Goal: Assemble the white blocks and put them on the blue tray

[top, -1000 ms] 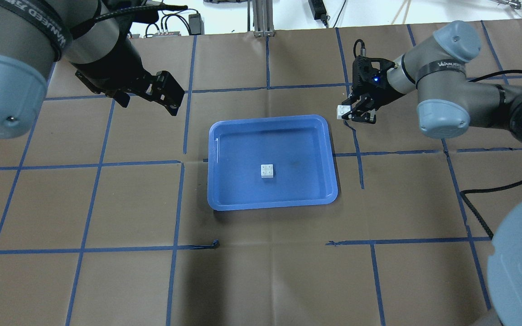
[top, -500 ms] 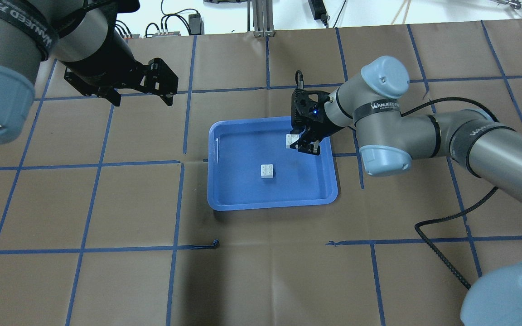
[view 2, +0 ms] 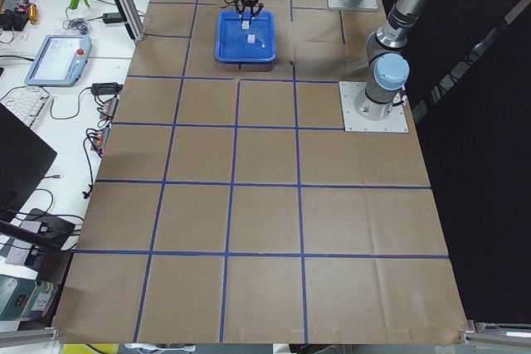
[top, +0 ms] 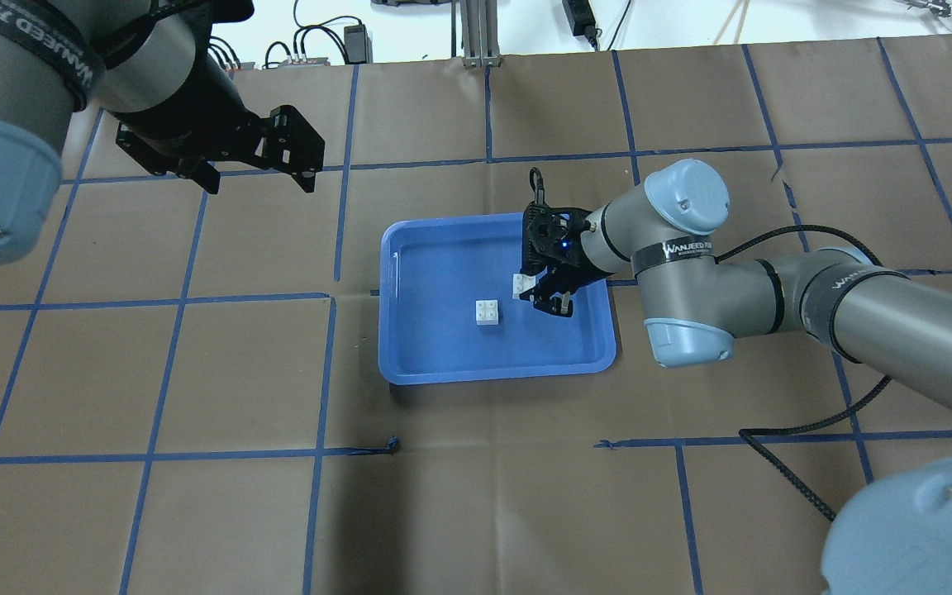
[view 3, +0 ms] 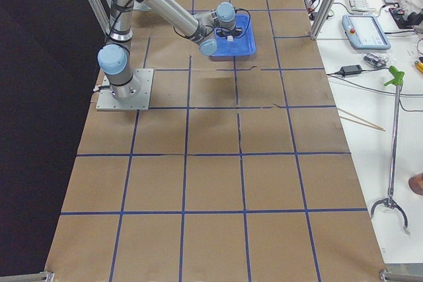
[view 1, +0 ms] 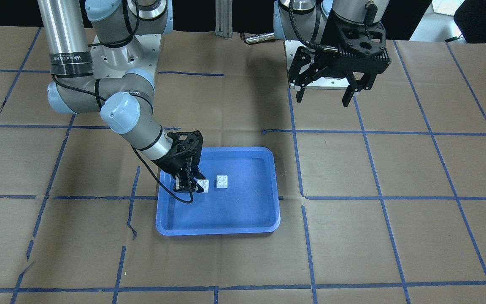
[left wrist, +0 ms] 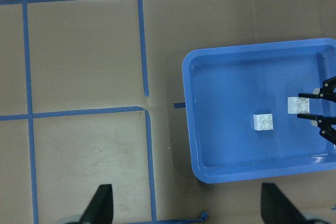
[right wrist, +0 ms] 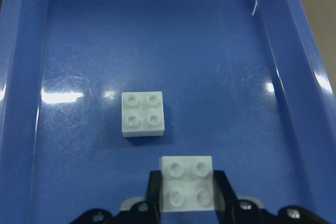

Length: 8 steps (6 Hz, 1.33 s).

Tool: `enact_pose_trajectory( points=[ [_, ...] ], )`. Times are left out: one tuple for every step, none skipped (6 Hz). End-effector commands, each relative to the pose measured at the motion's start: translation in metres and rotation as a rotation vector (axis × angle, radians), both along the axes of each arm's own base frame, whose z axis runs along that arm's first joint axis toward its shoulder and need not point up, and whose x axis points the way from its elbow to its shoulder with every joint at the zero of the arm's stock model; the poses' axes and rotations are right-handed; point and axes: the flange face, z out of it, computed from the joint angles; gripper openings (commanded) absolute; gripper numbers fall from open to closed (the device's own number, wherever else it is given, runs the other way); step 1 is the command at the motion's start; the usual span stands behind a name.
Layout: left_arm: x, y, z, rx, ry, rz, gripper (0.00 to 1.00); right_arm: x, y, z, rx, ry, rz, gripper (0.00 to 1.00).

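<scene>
The blue tray (top: 443, 347) lies at the table's middle. One white block (top: 488, 312) rests studs up on its floor. My right gripper (top: 539, 289) is shut on the second white block (top: 523, 285), studs up, held over the tray just right of the loose block and apart from it. The right wrist view shows the held block (right wrist: 186, 182) between the fingers, with the loose block (right wrist: 142, 114) just ahead. The front view shows both, the held block (view 1: 203, 185) and the loose block (view 1: 222, 181). My left gripper (top: 259, 183) is open and empty, high above the table, far left of the tray.
Brown paper with a blue tape grid covers the table (top: 195, 380). Cables and small devices (top: 335, 41) lie beyond the far edge. The right arm's black cable (top: 798, 463) loops over the table on the right.
My right gripper has carried its white block from beyond the tray's far right corner in over the tray, close to the loose block. The left gripper drew back slightly, then held still.
</scene>
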Motion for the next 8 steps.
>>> enact_pose_trajectory(
  points=[
    [0.000, 0.000, 0.000, -0.001, 0.001, 0.001, 0.99, 0.012, 0.007, -0.008, 0.017, 0.002, 0.024, 0.22],
    [0.000, -0.001, 0.000, -0.003, 0.002, 0.001, 0.99, 0.012, 0.008, -0.008, 0.021, 0.002, 0.022, 0.23],
    [0.000, -0.001, 0.000, -0.003, 0.002, 0.001, 0.99, 0.012, 0.008, -0.009, 0.022, 0.002, 0.022, 0.23],
    [0.000, -0.001, 0.000, -0.005, 0.002, 0.001, 0.99, 0.013, 0.008, -0.010, 0.027, 0.003, 0.024, 0.23],
    [0.000, -0.001, 0.001, -0.008, 0.002, 0.001, 0.99, 0.014, 0.008, -0.017, 0.045, 0.002, 0.012, 0.23],
    [0.000, -0.002, 0.000, -0.008, 0.003, 0.000, 0.99, 0.016, 0.009, -0.021, 0.054, 0.002, 0.009, 0.23],
    [0.000, -0.002, 0.000, -0.009, 0.002, 0.001, 0.99, 0.019, 0.010, -0.020, 0.053, 0.002, 0.012, 0.23],
    [0.000, -0.002, 0.000, -0.008, 0.002, 0.001, 0.99, 0.019, 0.010, -0.020, 0.053, 0.002, 0.012, 0.23]
  ],
)
